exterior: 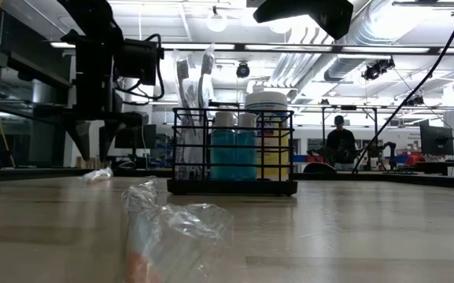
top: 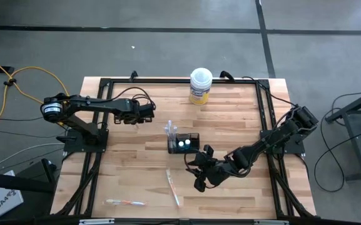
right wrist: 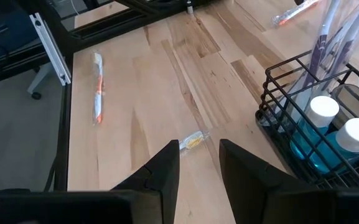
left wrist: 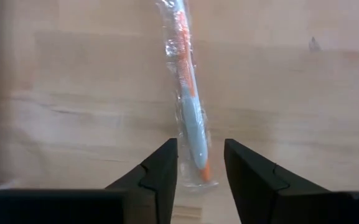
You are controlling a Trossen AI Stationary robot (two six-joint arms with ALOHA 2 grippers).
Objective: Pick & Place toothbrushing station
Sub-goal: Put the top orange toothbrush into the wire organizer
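The toothbrushing station is a black wire-mesh holder [top: 184,142] standing on its base mid-table. It holds pale toothbrushes [exterior: 195,79] upright and two teal white-capped tubes [right wrist: 335,124]. My left gripper [left wrist: 201,168] hovers open, pointing down, at the table's far left. A plastic-wrapped orange-and-white toothbrush [left wrist: 188,106] lies flat on the wood below it, one end in line with the gap between the fingers. My right gripper [right wrist: 199,162] stands open, just near of the holder, with nothing between its fingers. The end of another wrapped toothbrush [right wrist: 193,140] lies on the table just ahead of it.
A white-lidded yellow tub [top: 200,85] stands at the far edge. Another wrapped toothbrush [top: 125,202] lies near the front left edge. A black frame [top: 105,81] runs along the table's sides. In the low view a person [exterior: 339,141] sits in the room behind.
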